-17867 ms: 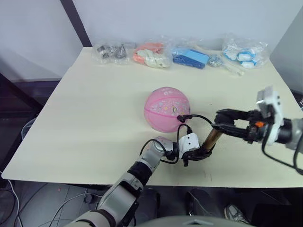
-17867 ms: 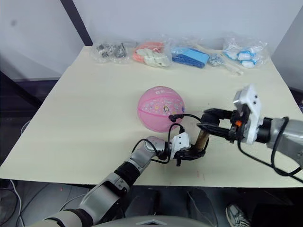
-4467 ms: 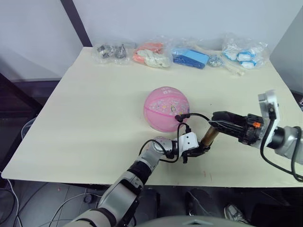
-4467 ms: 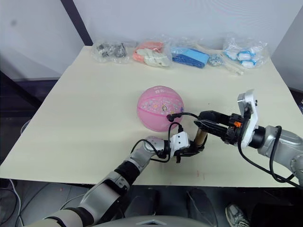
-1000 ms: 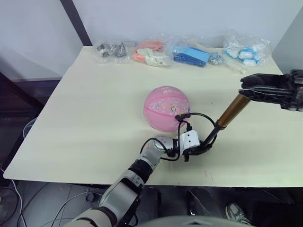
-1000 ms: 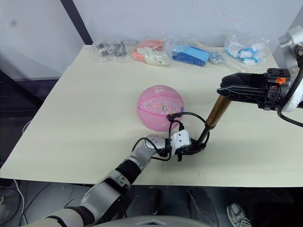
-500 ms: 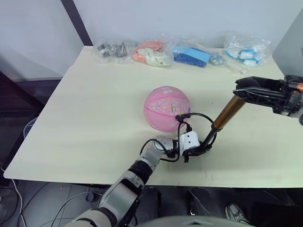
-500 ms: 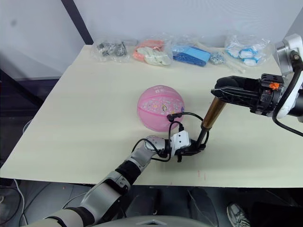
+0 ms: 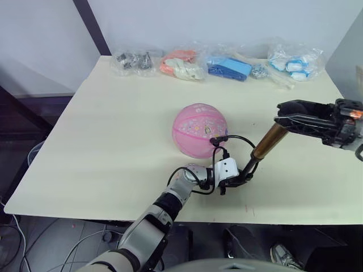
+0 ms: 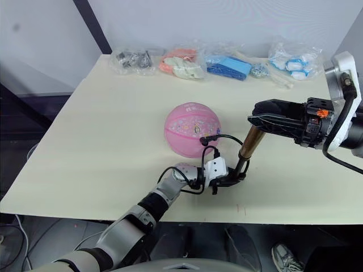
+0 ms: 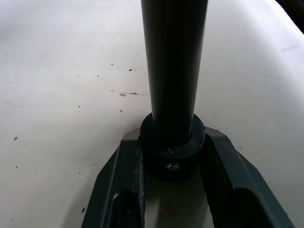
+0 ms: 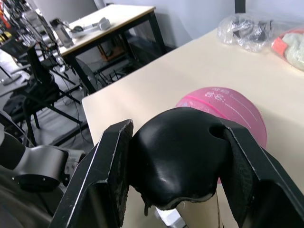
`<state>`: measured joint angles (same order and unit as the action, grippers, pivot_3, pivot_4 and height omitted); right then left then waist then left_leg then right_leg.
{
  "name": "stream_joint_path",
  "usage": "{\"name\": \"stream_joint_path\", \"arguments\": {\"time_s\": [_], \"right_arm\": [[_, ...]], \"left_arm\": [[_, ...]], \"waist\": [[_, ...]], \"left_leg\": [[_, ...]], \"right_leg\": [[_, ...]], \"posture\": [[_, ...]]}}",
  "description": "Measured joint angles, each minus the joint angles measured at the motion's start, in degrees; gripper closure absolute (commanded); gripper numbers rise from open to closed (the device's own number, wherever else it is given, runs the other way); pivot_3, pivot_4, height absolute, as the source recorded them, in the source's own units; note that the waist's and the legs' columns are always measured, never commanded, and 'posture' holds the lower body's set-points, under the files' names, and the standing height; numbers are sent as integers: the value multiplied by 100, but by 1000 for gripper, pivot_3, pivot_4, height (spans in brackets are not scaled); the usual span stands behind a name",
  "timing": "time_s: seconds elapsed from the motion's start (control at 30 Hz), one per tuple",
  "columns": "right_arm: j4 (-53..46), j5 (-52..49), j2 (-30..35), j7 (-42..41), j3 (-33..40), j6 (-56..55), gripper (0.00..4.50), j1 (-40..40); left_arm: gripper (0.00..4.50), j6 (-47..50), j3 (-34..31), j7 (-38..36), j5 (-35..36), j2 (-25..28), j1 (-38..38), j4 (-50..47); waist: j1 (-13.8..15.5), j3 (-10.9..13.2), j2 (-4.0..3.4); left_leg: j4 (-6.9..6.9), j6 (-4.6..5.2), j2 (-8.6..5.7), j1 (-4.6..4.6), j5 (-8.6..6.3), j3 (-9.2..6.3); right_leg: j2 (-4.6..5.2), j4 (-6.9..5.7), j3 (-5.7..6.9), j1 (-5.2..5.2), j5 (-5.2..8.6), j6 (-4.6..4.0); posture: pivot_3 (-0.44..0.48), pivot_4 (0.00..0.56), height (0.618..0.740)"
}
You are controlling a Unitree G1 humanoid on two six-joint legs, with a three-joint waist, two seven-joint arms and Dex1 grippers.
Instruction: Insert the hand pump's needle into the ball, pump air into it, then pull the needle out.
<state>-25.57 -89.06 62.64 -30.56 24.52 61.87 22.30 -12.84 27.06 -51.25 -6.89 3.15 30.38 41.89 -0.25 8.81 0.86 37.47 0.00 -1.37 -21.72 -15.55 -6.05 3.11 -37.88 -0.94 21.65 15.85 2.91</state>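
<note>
The ball [image 9: 199, 130] sits mid-table [image 9: 113, 130], just behind the hand pump [image 9: 266, 145], whose hose loops to the ball's valve. The left gripper [image 11: 172, 176] is clamped on the pump's base, before the ball. The right gripper [image 12: 178, 156] squeezes the pump's black handle [image 12: 178, 161].

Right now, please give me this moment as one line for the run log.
phase: pumping | left gripper: shut on hand pump base | right gripper: shut on pump handle | needle: at ball valve
</note>
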Motion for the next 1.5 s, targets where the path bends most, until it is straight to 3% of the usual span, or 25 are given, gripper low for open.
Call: {"name": "stream_joint_path", "arguments": {"time_s": [0.53, 1.2, 1.5], "right_arm": [[-117, 892, 29, -640, -557, -263, 2201, -319], [-472, 2752, -808, -953, -1516, -1155, 2201, -1288], [-474, 2950, -900, -1016, -1559, -1158, 2201, -1320]], "left_arm": [[3403, -2, 3, 6, -24, -1, -2, 10], [3403, -1, 4, 15, -59, 2, -32, 3], [3403, 0, 4, 15, -63, 2, -31, -4]], "waist": [[0, -12, 14], [-2, -30, 33], [-3, -30, 33]], "left_leg": [[0, 0, -1, 1, 0, -2], [0, -1, -4, 7, 0, -9], [0, -1, -5, 6, 0, -9]], "right_leg": [[0, 1, 1, -1, 0, 0], [-3, 2, 6, -7, 1, 1], [-3, 2, 6, -7, 1, 1]], "posture": [[0, 150, 740], [0, 150, 740], [0, 150, 740]]}}
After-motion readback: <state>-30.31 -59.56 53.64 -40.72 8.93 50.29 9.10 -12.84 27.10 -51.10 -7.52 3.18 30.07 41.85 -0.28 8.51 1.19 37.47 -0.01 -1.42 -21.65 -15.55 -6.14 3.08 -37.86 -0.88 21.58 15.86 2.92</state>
